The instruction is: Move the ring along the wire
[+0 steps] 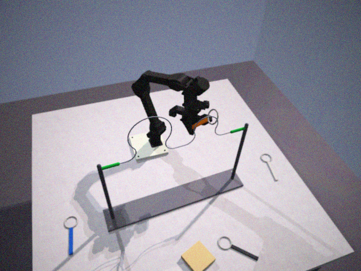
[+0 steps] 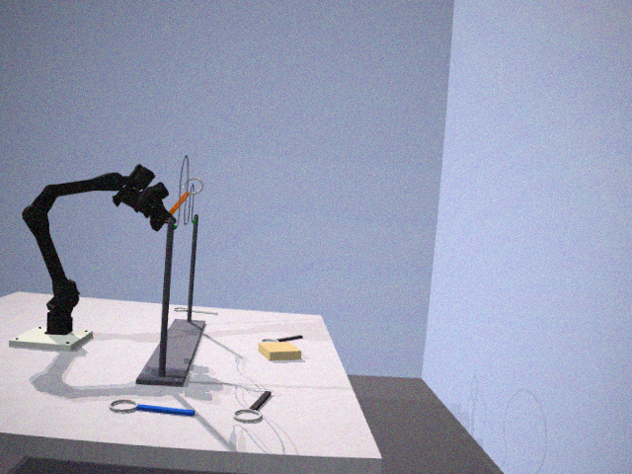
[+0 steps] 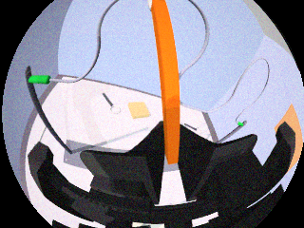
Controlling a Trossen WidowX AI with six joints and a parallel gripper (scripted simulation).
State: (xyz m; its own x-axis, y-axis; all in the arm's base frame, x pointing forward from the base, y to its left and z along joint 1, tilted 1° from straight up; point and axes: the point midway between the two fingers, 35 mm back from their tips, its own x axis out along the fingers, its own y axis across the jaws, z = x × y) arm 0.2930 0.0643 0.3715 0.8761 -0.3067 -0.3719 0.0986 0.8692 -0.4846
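Observation:
My gripper (image 1: 192,131) (image 2: 166,222) (image 3: 166,124) is shut on the orange handle (image 1: 200,122) (image 2: 179,203) (image 3: 171,90) near its lower end. The handle slants up to the grey ring (image 1: 212,109) (image 2: 202,187), which is at the small hump of the thin grey wire (image 1: 179,147) (image 3: 99,38), on the side of the right-hand post in the top view. The wire appears to pass through the ring; whether they touch cannot be told. The ring is almost wholly outside the wrist view. One green part (image 1: 237,130) (image 3: 39,79) is right of the ring; the other green part (image 1: 110,165) (image 3: 240,123) is far left.
The right post (image 1: 239,153) (image 2: 192,270) and left post (image 1: 105,192) (image 2: 166,306) stand on a dark base (image 1: 175,201). The wire makes a tall loop between the ring and the left post. Several loose rings with handles and a yellow block (image 1: 198,256) (image 2: 279,352) (image 3: 139,110) lie on the table.

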